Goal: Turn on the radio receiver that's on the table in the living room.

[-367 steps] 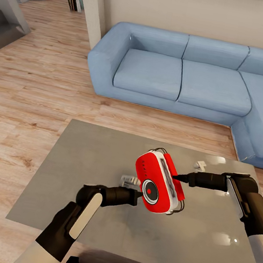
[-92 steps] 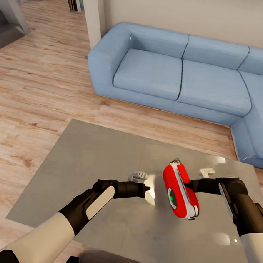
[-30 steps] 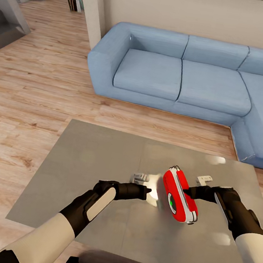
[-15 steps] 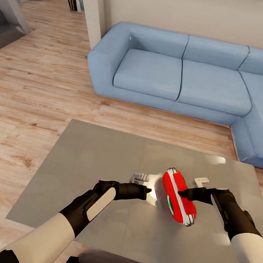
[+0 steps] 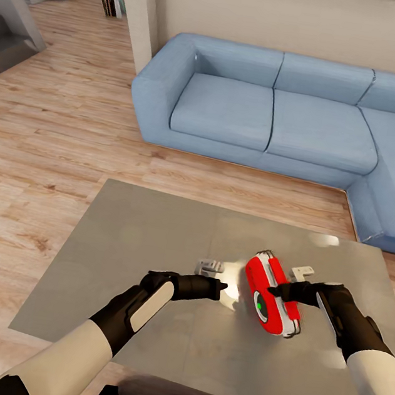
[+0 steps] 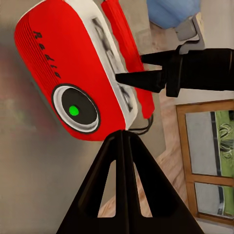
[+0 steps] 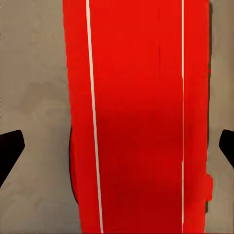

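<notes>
**Radio lit green, right pincer parted at its back**

The radio receiver (image 5: 270,294) stands on edge on the grey worktop (image 5: 147,240), right of centre, its dial facing the robot's left. The dial's centre (image 6: 73,110) glows green, which I judge to mean the set is on and the switching step is done. The right pincer (image 5: 275,291) sits at the radio's back; in the right wrist view its fingertips (image 7: 9,151) stand wide of the red body, so it is open and not gripping. The left pincer (image 5: 221,285) hovers just beside the radio's face, fingers closed together on nothing. Left, by my reading: drawing both arms clear.
</notes>
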